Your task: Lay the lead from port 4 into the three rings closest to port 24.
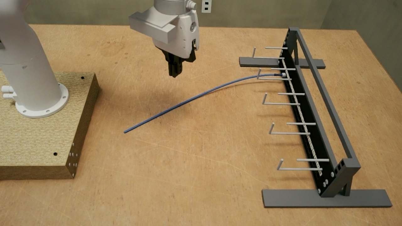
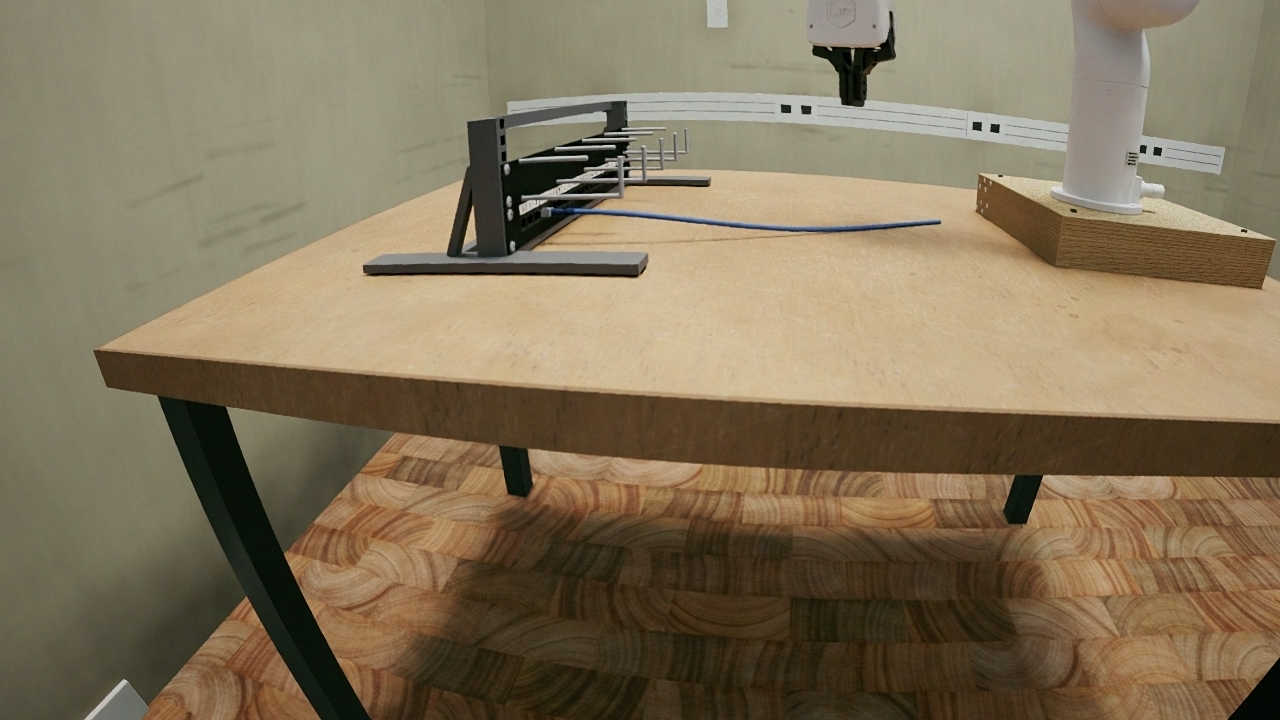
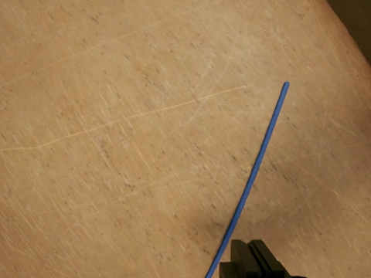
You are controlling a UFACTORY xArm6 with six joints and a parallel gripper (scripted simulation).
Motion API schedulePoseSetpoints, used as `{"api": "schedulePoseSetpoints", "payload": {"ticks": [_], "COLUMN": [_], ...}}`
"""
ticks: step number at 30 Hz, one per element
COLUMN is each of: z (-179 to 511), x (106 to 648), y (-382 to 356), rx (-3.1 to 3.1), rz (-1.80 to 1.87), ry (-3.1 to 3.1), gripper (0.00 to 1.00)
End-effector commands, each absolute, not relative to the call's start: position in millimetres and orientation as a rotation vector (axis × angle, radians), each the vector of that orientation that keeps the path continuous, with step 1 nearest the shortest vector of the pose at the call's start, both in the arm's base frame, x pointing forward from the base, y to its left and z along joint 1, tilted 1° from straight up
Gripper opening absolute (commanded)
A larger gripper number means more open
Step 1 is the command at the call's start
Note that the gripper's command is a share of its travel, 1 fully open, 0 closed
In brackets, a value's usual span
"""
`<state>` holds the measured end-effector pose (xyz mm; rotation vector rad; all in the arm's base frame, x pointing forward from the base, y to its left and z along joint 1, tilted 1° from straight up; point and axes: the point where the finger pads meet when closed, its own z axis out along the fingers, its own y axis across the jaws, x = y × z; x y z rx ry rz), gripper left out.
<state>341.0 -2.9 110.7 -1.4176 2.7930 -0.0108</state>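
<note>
- Top view: my claw [image 1: 174, 73] hangs well above the table [image 1: 196, 168], fingers pressed together on nothing, beside the middle stretch of the lead [image 1: 193, 99].
- Lead: a thin, smooth blue cord, one end plugged into the port row of the rack [image 1: 314, 131], the rest running in a shallow bow across the table to a free tip [image 1: 125, 131] near the arm's chipboard base block [image 1: 42, 131].
- Wrist view: the lead [image 3: 253, 181] passes just left of my closed fingers, clear of them.
- Step in hand, as I judge it: the approach to a first grasp. I should open before descending, straddle the cord squarely across its width, and take it some way back from the tip, so that enough slack follows me.
- Rings [image 1: 289, 127]: slim steel rods with upturned ends, standing out from the dark panel; none holds the lead yet. The three by the far-numbered end are the targets.
- Caution: the rack's flat grey feet [image 1: 326, 198] merely rest on scuffed plywood, so I should carry the cord with slack, never taut.
</note>
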Motion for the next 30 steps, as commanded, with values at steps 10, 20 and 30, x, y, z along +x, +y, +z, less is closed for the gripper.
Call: {"api": "schedulePoseSetpoints", "payload": {"ticks": [10, 20, 30], "z": [112, 111, 110], "x": [342, 330, 323], "y": [-3, 5, 10], "rx": [-1.416, -1.092, -0.873], "rz": [-0.014, 0.0, 0.008], "ry": [2.79, 2.933, 3.007], "gripper": [0.0, 0.0, 0.33]}}
